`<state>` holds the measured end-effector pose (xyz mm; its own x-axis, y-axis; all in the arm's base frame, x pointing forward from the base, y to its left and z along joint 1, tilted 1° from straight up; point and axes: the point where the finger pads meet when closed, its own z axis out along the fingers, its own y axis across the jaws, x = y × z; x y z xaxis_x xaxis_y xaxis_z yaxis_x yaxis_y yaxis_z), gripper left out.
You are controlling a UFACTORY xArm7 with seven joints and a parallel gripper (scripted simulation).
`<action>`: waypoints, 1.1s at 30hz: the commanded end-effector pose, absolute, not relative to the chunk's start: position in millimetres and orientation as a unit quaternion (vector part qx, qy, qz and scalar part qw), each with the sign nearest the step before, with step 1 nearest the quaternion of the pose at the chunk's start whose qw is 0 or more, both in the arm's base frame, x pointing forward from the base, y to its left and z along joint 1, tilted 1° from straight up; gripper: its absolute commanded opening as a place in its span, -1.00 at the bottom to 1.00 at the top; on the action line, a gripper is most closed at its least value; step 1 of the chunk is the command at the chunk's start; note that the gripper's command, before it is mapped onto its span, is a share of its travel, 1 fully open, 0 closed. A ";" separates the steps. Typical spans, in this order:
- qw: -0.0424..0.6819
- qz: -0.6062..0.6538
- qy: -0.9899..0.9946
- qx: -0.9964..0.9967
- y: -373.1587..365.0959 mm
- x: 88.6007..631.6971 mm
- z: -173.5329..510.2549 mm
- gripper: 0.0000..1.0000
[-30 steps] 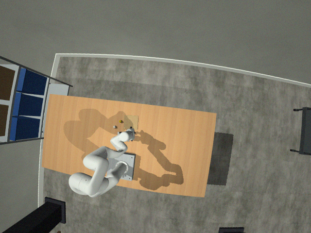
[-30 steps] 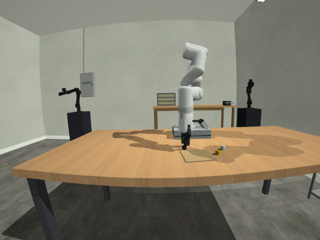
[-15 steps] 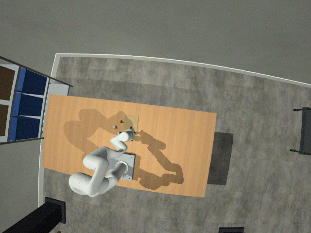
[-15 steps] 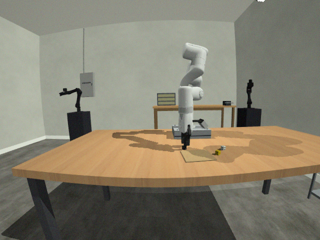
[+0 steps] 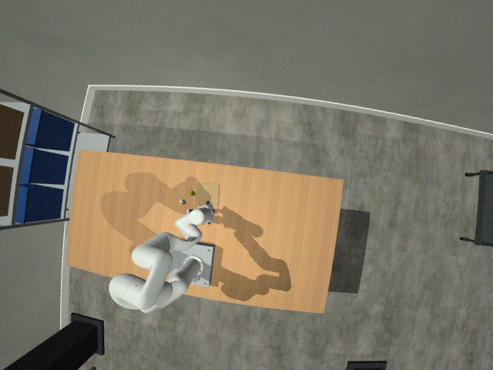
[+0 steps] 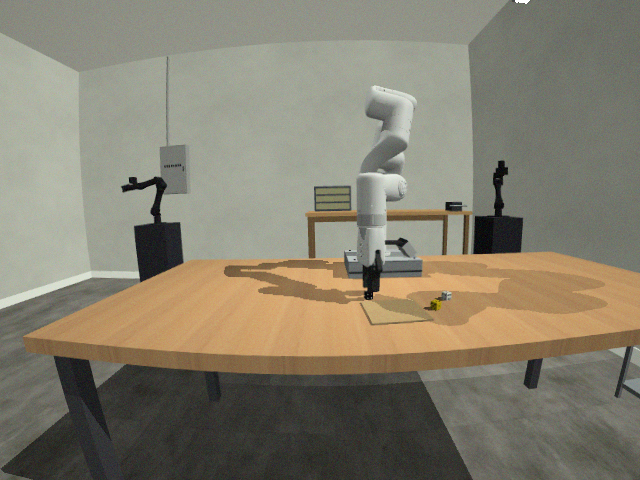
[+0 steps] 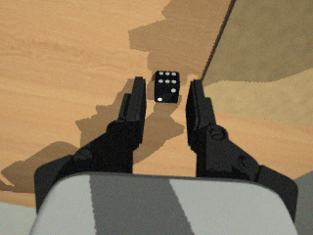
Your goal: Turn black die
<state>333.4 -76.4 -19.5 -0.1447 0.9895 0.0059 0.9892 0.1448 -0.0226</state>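
1. Gripper [image 7: 166, 100]: dark, two-fingered, pointing down at the table [image 6: 206, 320]. We find the jaws part open with the black die between them; a gap shows on each side of the die.
2. Black die [image 7: 166, 86]: lies flat on bare wood, in the wrist view between the fingertips, touching neither finger. The upper face we read as two white pips; a side face shows six.
3. Mat [image 7: 264, 49]: tan sheet, flat on the table, at 2 o'clock from the black die in the wrist view. The die lies off it, just beside its edge.
4. Yellow die [image 6: 435, 304]: on the table just beside the mat's right edge in the exterior view. Its pips are too small for us to read.
5. Grey die [image 6: 446, 295]: near the yellow die, at 1 o'clock from it in the exterior view, apart from it.
6. Base plate [image 5: 207, 254]: grey, carries the white arm [image 6: 385, 155].
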 end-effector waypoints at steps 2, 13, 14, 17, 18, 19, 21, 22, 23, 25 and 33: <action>0.009 0.006 -0.756 -0.654 -76.6 334.5 -23.3 -0.28; 0.009 0.006 -0.756 -0.654 -76.6 334.2 -35.8 -0.28; 0.009 0.006 -0.756 -0.654 -76.6 334.2 -37.0 -0.28; 0.009 0.006 -0.756 -0.654 -76.6 334.1 -39.7 -0.28; 0.009 0.006 -0.756 -0.654 -76.6 334.1 -40.3 -0.28; 0.009 0.006 -0.756 -0.654 -76.6 334.1 -40.7 -0.28; 0.009 0.006 -0.756 -0.654 -76.6 334.1 -41.2 -0.28; 0.009 0.006 -0.756 -0.654 -76.6 334.1 -41.2 -0.28; 0.009 0.006 -0.756 -0.654 -76.6 334.1 -41.2 -0.28; 0.009 0.006 -0.756 -0.654 -76.6 334.1 -41.3 -0.28; 0.009 0.006 -0.756 -0.654 -76.6 334.1 -41.3 -0.28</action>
